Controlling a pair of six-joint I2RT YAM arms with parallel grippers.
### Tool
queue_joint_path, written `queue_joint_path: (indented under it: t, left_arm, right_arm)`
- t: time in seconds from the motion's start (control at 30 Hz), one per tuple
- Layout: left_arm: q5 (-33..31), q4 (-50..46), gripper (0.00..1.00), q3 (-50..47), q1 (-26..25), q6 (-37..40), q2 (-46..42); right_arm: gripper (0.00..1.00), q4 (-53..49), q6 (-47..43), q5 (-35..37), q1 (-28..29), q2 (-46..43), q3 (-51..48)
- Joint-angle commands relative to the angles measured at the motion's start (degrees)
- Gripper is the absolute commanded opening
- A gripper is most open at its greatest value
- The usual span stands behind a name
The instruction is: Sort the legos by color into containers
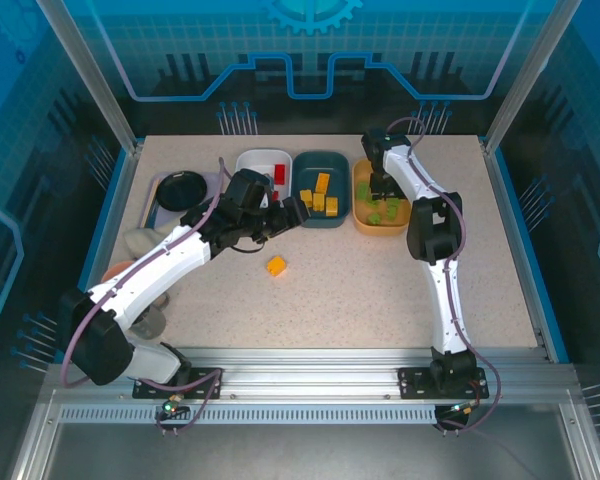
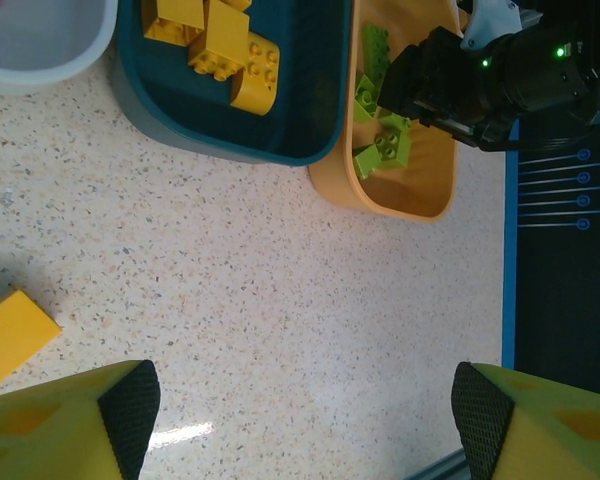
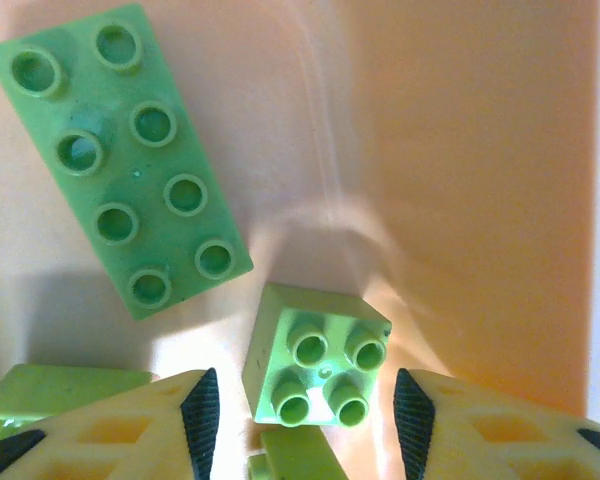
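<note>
Overhead: three tubs stand in a row across the upper middle of the counter (image 1: 380, 290), with the white tub (image 1: 255, 165) at left, the teal tub (image 1: 310, 162) in the centre and the orange tub (image 1: 358, 210) at right, each just beside its neighbour. Red bricks (image 1: 279, 175) lie in the white tub, yellow bricks (image 1: 321, 195) in the teal one and green bricks (image 1: 380, 213) in the orange one. One loose yellow brick (image 1: 276, 265) sits on bare counter below the teal tub, apart from all three. The left claw (image 1: 298, 212) hangs at the teal tub's lower left edge, above and slightly right of the loose brick. In the left wrist view its pads (image 2: 130, 400) are spread wide with only speckled counter between them and nothing held; the loose brick lies at the left edge of that frame. The right claw (image 1: 383, 188) is down inside the orange tub. In the right wrist view its jaws are parted, with pads (image 3: 202, 415) on either side of a small green brick (image 3: 315, 365) that rests studs up on the tub floor. There is a clear gap at the left-hand pad; the right-hand pad is very near, and contact cannot be told. A long green brick (image 3: 120, 160) lies at upper left of that frame. A black dish (image 1: 180, 188) sits on a lavender tray (image 1: 156, 207) at the counter's upper left.
</note>
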Motion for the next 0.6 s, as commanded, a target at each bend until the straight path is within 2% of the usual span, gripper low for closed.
queue_joint_path:
  t: [0.0, 0.13, 0.23, 0.3, 0.43, 0.57]
  left_arm:
    - [-2.36, -1.66, 0.81, 0.42, 0.37, -0.38, -2.33]
    - [-6.11, -9.81, 0.86, 0.85, 0.43, -2.54, -2.30]
    - [-6.69, -16.67, 0.88, 0.23, 1.70, -5.47, -0.93]
    - [-5.96, -20.10, 0.89, -0.50, 2.95, -7.32, 0.41]
    - [-3.43, -25.57, 0.89, -0.38, 5.33, -9.63, 6.17]
    - [-1.22, -25.41, 0.90, 0.32, 5.87, -10.86, 11.91]
  right_arm:
    - [0.54, -1.34, 0.68, 0.24, 0.54, -3.76, 0.17]
    - [0.55, -0.33, 0.33, -0.70, 1.48, -7.99, 0.84]
    - [0.57, 4.36, -1.28, -4.04, 3.27, -15.16, -3.51]
    - [0.60, 11.19, -3.46, -8.05, 5.07, -22.00, -11.60]
    - [0.66, 26.52, -8.81, -20.68, 9.92, -36.93, -31.62]
    - [0.67, 33.88, -12.50, -32.52, 14.59, -47.27, -47.55]
